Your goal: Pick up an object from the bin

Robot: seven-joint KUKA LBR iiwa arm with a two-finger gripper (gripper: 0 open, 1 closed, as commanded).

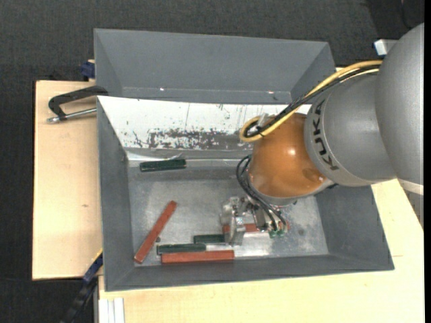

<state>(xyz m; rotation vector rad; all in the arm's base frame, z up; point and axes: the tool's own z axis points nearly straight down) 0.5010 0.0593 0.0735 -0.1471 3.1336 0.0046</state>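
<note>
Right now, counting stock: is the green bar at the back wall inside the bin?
Inside: the green bar lies on the bin floor there.

- Grey metal bin (195, 200).
- Dark green stick (162, 166), far left.
- Red-brown stick (155, 232), slanted, near left.
- Red stick (197, 256) beside a second green stick (180, 248), along the near wall.

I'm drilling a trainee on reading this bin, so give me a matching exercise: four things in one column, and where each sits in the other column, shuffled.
Things:
1. green bar lying alone
2. slanted red-brown bar
3. level red-brown bar
4. gripper

Places in the bin:
a. right of centre, low over the floor
b. along the front wall
c. at the foot of the back wall
d. left part of the floor, running toward the front-left corner

Pairs: 1-c, 2-d, 3-b, 4-a.
</note>
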